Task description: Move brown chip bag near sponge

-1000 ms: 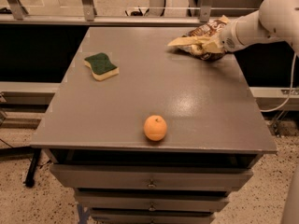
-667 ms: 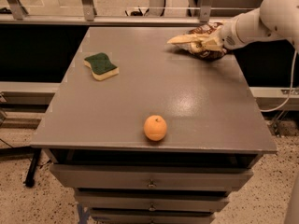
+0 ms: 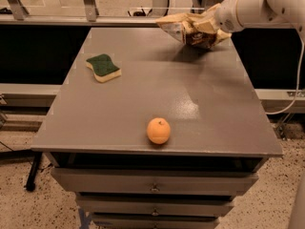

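End effector [image 3: 207, 28], chip bag [image 3: 182, 28] over tabletop [image 3: 190, 97]

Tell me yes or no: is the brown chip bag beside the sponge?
No, the gripper holds the brown chip bag above the far right corner of the table, well apart from the sponge at left.

No lettering is readable, even on the crinkled brown foil chip bag [image 3: 182, 28] that the gripper [image 3: 207, 27] clasps over the grey tabletop [image 3: 143, 94] at its far right corner.
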Robot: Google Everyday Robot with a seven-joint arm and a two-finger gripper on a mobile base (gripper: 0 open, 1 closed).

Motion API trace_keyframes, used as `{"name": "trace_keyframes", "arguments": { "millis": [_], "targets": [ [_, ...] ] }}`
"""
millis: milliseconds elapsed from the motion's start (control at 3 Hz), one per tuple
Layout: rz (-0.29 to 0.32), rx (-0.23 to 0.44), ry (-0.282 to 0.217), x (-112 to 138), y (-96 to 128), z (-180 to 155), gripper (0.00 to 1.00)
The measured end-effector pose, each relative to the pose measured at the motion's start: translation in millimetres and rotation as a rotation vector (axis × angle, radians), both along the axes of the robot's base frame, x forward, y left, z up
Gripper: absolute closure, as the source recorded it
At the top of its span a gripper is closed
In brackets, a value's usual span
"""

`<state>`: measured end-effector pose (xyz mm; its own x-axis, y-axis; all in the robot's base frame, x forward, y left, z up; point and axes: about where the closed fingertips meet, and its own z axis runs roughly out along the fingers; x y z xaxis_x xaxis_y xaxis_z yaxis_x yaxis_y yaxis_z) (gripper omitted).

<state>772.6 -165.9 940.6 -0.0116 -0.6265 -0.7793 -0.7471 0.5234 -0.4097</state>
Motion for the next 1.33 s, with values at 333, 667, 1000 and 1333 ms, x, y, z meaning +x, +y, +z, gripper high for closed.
{"name": "trace_keyframes", "arguments": {
  "millis": [333,667,1000,1333],
  "targets": [
    [0.178,0.055,-0.044,-5.1,64.0,-1.0,1.0],
    [0.314,0.098,-0.083,-20.8,100.7,-9.3,1.0],
    [0.433,0.141,-0.116,-51.5,130.0,-9.6,1.0],
    [0.509,0.152,-0.141,-82.7,145.6,-7.7,1.0]
  ]
}}
